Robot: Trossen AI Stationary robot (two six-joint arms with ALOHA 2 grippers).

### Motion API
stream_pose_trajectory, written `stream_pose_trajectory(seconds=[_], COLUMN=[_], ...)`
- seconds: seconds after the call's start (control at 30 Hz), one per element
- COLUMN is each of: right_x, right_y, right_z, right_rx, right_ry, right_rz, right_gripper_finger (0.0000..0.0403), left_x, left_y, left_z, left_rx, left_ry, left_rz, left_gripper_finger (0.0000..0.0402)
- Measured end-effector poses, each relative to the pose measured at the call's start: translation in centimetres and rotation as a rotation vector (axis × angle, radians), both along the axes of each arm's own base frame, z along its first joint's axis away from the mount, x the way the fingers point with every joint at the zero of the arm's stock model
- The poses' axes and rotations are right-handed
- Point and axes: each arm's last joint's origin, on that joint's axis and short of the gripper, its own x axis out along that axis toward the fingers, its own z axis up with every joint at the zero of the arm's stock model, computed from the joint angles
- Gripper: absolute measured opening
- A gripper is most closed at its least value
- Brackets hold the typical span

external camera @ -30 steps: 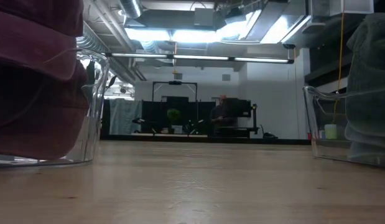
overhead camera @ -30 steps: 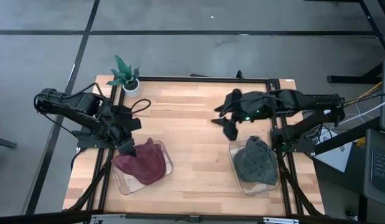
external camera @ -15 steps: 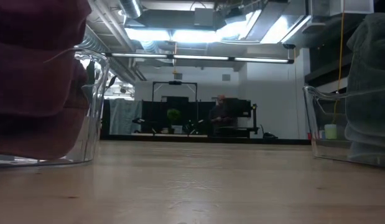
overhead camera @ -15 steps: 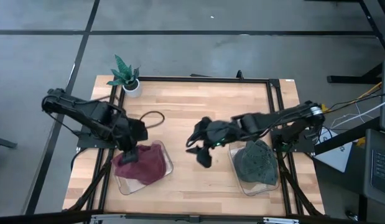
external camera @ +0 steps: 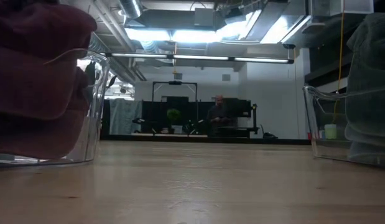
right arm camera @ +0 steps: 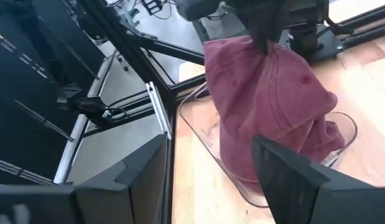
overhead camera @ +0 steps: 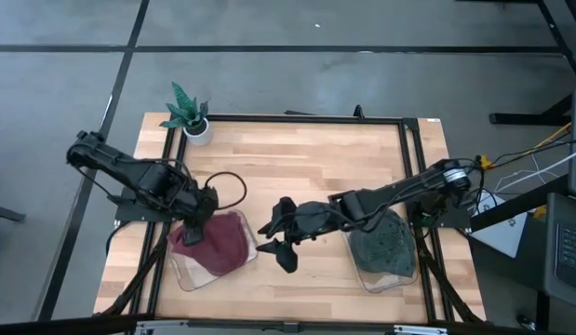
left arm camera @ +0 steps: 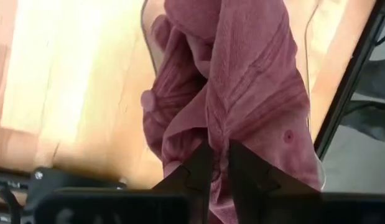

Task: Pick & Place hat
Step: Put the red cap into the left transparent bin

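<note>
Left wrist view shows the left gripper jaws clenched on a fold of the maroon hat, lowering it into the clear tray. Beyond the tray, the right gripper hovers over the tabletop, jaws released, likely reaching in to help; both wrist views show the hat hanging.

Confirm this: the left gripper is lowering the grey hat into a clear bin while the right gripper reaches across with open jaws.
One thing is wrong: the left gripper pinches the red hat, not the grey hat, which lies in the other clear bin. The left wrist view shows this.
</note>
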Motion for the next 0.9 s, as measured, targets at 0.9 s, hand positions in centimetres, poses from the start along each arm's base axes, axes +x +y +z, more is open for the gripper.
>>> stream_pose_trajectory(seconds=[0.9], right_x=[-0.2], right_y=[-0.2], right_z=[-0.2], right_rx=[-0.117], right_ry=[0.009], right_rz=[0.226], right_gripper_finger=[0.0232], left_x=[-0.1], left_y=[-2.0], left_z=[-0.5], left_rx=[-0.236], left_ry=[0.205], left_rz=[0.190], left_gripper_finger=[0.0176])
